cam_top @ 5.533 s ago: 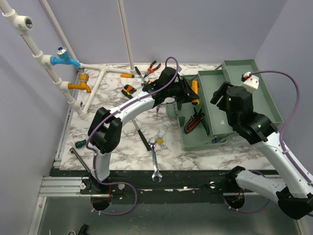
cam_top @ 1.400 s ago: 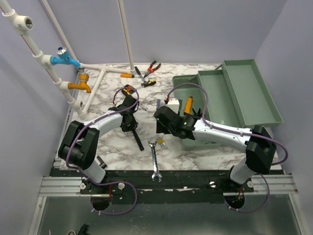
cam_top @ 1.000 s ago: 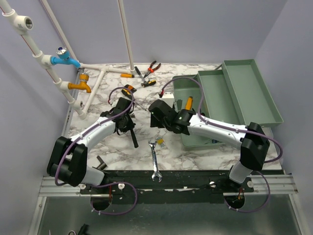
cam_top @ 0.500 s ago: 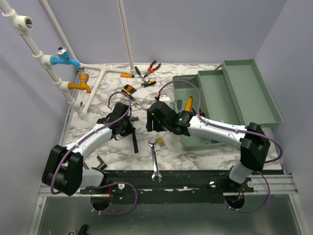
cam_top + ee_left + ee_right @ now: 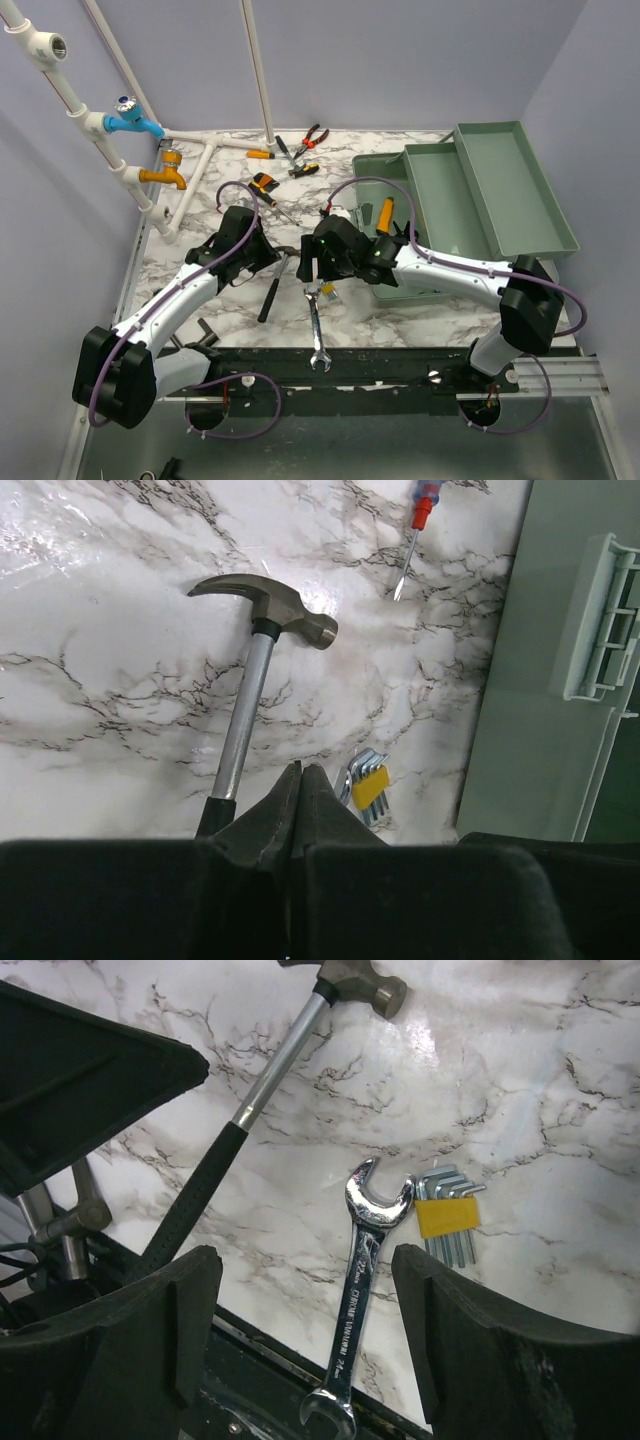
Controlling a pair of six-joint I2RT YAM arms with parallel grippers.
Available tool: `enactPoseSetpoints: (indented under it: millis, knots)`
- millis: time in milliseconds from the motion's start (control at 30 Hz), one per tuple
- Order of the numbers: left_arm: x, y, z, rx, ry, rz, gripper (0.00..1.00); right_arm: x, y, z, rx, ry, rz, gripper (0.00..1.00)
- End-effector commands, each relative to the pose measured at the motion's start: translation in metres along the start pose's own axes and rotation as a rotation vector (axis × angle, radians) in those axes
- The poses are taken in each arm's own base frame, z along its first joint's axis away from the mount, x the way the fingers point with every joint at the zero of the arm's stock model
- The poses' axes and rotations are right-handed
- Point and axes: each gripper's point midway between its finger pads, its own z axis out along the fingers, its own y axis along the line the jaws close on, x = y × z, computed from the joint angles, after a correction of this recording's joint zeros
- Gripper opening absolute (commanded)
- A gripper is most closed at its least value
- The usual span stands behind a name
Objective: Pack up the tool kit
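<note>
Hammer [image 5: 272, 285]: 1. Wrench [image 5: 316, 328]: 1. Hex-key set [image 5: 328, 292]: 1. Toolbox [image 5: 510, 190]: 1. Red pliers [image 5: 313, 137]: 2 pairs. Taps: 2, namely blue tap [image 5: 135, 121] and orange tap [image 5: 165, 177].

Marble counter [image 5: 440, 312] enclosed by lilac walls [image 5: 400, 60]. White pipes [image 5: 75, 108] slant down the left wall to the counter's back-left corner, carrying a blue tap [image 5: 133, 120] above an orange tap [image 5: 165, 177]. An aluminium rail [image 5: 130, 380] lies along the near edge.

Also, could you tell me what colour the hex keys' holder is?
Yellow; the plastic hex-key holder shows best in the right wrist view.
</note>
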Motion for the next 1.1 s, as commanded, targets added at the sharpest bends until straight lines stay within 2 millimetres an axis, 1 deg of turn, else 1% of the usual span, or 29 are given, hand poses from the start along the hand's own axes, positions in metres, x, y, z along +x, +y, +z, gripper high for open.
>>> enactPoseSetpoints:
  millis: [0, 67, 100, 133, 200, 267, 333, 367, 467, 567, 633, 800, 900, 1000, 1067]
  knots:
    - [-0.003, -0.011, -0.005, 0.052, -0.003, 0.005, 0.0, -0.01, 0.015, -0.013, -0.077, -0.037, 0.021, 0.79]
    - [-0.003, -0.003, -0.003, 0.015, -0.007, 0.02, 0.0, -0.008, 0.009, -0.012, -0.054, -0.034, 0.02, 0.8]
    - [-0.004, 0.001, -0.003, -0.005, -0.009, 0.044, 0.09, -0.007, 0.006, -0.012, -0.039, -0.033, 0.026, 0.8]
    - [-0.003, 0.007, -0.002, -0.034, -0.002, 0.076, 0.29, -0.007, 0.003, -0.013, -0.025, -0.036, 0.029, 0.81]
    - [0.003, 0.016, -0.002, -0.086, 0.033, 0.166, 0.64, -0.009, 0.0, -0.016, -0.013, -0.049, 0.025, 0.81]
    - [0.012, 0.025, -0.002, -0.146, 0.081, 0.251, 0.83, -0.012, -0.002, -0.021, -0.007, -0.07, 0.021, 0.81]
    - [0.026, 0.032, -0.002, -0.197, 0.136, 0.327, 0.91, -0.018, -0.003, -0.027, -0.008, -0.095, 0.017, 0.81]
    - [0.035, 0.035, -0.001, -0.221, 0.171, 0.365, 0.93, -0.021, -0.003, -0.031, -0.006, -0.11, 0.017, 0.81]
    - [0.056, 0.043, 0.001, -0.279, 0.255, 0.429, 0.93, -0.028, -0.004, -0.04, -0.007, -0.142, 0.018, 0.81]
    - [0.077, 0.051, 0.007, -0.321, 0.339, 0.468, 0.85, -0.034, -0.006, -0.05, -0.008, -0.175, 0.021, 0.81]
    - [0.086, 0.058, 0.01, -0.348, 0.379, 0.469, 0.81, -0.038, -0.008, -0.056, -0.005, -0.196, 0.023, 0.81]
    - [0.096, 0.076, 0.013, -0.415, 0.427, 0.464, 0.76, -0.044, -0.013, -0.075, -0.013, -0.246, 0.031, 0.8]
    - [0.101, 0.082, 0.014, -0.438, 0.454, 0.465, 0.67, -0.048, -0.017, -0.085, -0.016, -0.28, 0.034, 0.8]
    - [0.104, 0.083, 0.013, -0.45, 0.465, 0.465, 0.53, -0.051, -0.022, -0.094, -0.012, -0.311, 0.04, 0.79]
    - [0.106, 0.084, 0.012, -0.453, 0.461, 0.459, 0.48, -0.053, -0.024, -0.098, -0.012, -0.326, 0.039, 0.78]
